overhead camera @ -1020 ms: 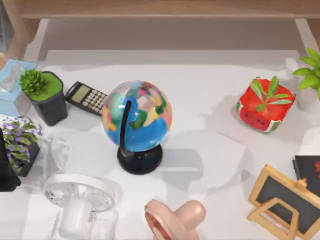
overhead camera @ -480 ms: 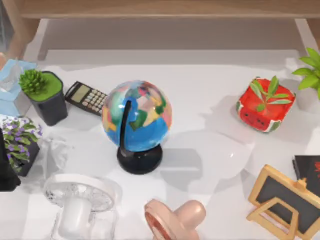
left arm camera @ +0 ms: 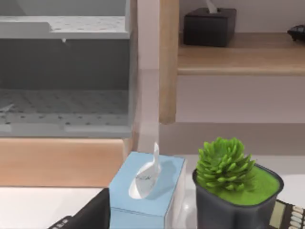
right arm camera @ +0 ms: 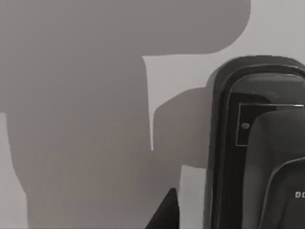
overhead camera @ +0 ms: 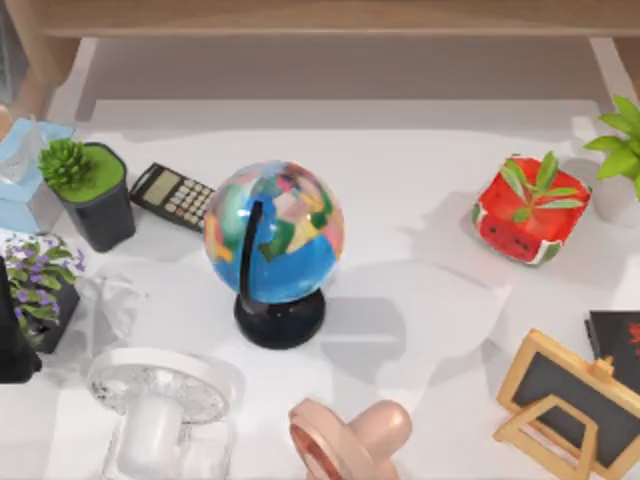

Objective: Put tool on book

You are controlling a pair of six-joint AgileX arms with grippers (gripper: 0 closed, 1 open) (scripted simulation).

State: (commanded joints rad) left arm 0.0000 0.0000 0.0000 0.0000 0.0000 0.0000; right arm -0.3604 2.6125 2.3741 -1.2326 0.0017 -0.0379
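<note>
Book (overhead camera: 618, 340) at right edge, calculator (overhead camera: 172, 196) upper left; reach slowly past globe (overhead camera: 275, 245). Jaws: cannot tell.

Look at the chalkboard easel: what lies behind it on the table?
Behind the easel, at the table's right edge, lies the black book with red print. Its near corner is covered by the easel's frame, and the picture's edge cuts off the rest.

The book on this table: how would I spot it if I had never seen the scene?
Start from the big globe in the middle and look to the table's right edge, toward the near corner. Just behind the wooden-framed chalkboard easel lies the book, cut off by the picture's edge. Unlike the upright framed easel, it lies flat, black, with red print on its cover.
</note>
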